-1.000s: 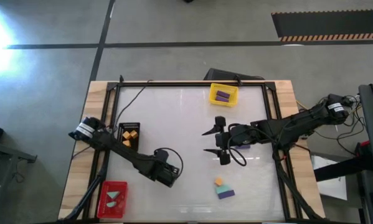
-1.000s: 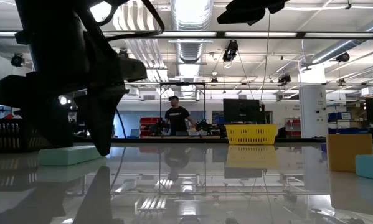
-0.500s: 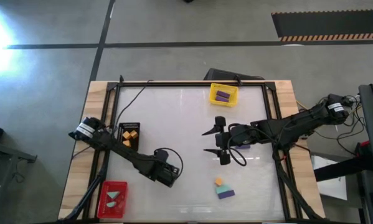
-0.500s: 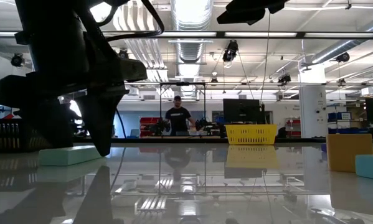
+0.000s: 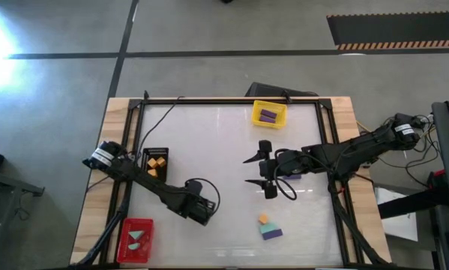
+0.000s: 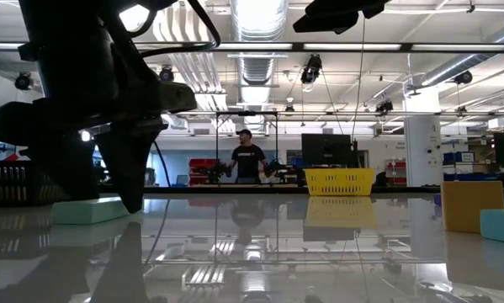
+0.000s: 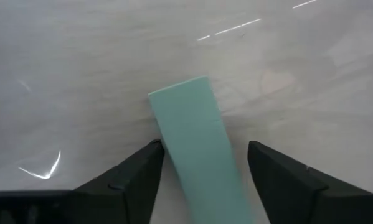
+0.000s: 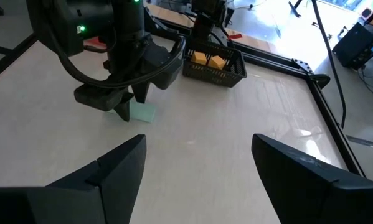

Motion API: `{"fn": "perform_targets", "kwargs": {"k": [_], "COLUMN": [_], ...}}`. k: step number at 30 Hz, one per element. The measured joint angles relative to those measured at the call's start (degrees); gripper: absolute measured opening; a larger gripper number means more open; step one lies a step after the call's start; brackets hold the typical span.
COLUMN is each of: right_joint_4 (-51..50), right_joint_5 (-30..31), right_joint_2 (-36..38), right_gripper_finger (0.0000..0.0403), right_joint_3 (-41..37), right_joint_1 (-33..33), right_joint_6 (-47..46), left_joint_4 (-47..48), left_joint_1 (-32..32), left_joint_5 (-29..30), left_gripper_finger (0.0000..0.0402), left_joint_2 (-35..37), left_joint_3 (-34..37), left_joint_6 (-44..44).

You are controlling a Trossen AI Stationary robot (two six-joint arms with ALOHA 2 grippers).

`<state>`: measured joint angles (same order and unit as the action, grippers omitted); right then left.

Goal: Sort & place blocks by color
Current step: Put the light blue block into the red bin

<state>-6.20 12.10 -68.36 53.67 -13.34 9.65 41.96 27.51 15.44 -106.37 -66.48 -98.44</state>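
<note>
down low at the table's front-left, left gripper (image 7: 202,180) has fingers spread w/ a mint-teal bar (image 7: 198,155) lying flat on the table between them, not pinched. right gripper (image 5: 255,171) hangs mid-table, fingers wide apart, holding nothing. other blocks: orange cube (image 5: 263,220) touching a teal piece by a purple bar (image 5: 271,232) near front edge, purple bars in yellow tray (image 5: 269,114), orange cubes in black tray (image 5: 156,162), teal pcs in red tray (image 5: 136,240).

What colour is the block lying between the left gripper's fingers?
Mint-teal. The block lies between the open left gripper; the left wrist view shows it best.
</note>
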Motion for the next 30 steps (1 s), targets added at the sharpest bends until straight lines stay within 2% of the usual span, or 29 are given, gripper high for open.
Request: {"fn": "perform_targets", "kwargs": {"k": [9,21,30], "right_joint_4": [0.0,-0.8,-0.9], "right_joint_5": [0.0,0.0,0.0], "right_joint_2": [0.0,0.0,0.0], "right_gripper_finger": [0.0283,0.0283,0.0283], "right_joint_3": [0.0,0.0,0.0], "right_joint_1": [0.0,0.0,0.0], "right_joint_6": [0.0,-0.2,-0.2], "left_joint_4": [-0.7,-0.4,6.0], "left_joint_1": [0.0,0.0,1.0], "left_joint_5": [-0.1,0.1,1.2], "left_gripper_finger": [0.0117,0.0115,0.0115], "left_joint_2": [0.0,0.3,6.5], "left_joint_3": [0.2,-0.5,-4.7], "left_joint_6": [0.0,1.6,4.4]}}
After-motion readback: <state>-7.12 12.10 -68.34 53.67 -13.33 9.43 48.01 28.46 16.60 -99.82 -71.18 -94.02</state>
